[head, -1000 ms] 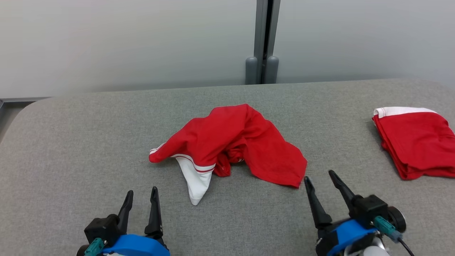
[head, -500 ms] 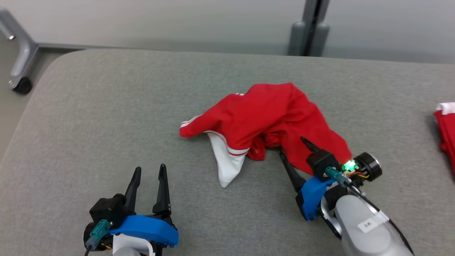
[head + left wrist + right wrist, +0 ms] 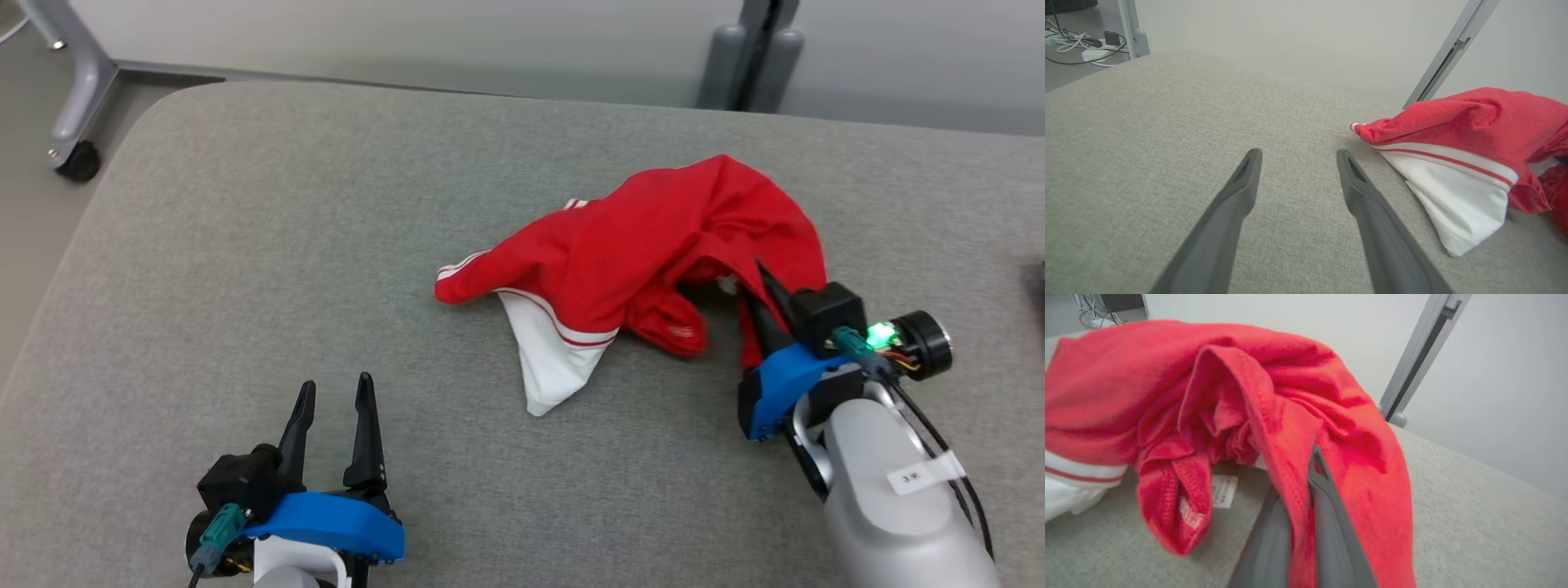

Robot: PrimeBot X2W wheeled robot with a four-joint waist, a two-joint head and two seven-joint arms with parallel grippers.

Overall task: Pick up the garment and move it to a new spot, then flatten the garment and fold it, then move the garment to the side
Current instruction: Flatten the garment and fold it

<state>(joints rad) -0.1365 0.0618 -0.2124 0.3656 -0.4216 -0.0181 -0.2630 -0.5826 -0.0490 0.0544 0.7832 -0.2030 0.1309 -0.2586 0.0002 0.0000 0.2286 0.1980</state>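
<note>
Head view | garment (image 3: 653, 237) red, white-trimmed, crumpled | right jaws pinch what looks like its hem | left jaws wide

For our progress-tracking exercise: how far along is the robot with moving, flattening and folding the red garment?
Done: the right hand is shut on a red edge of the garment. In hand: the pick-up; the garment lies crumpled on the grey surface. Left: moving, flattening, folding, setting aside. The left hand is open, apart from it.
</note>
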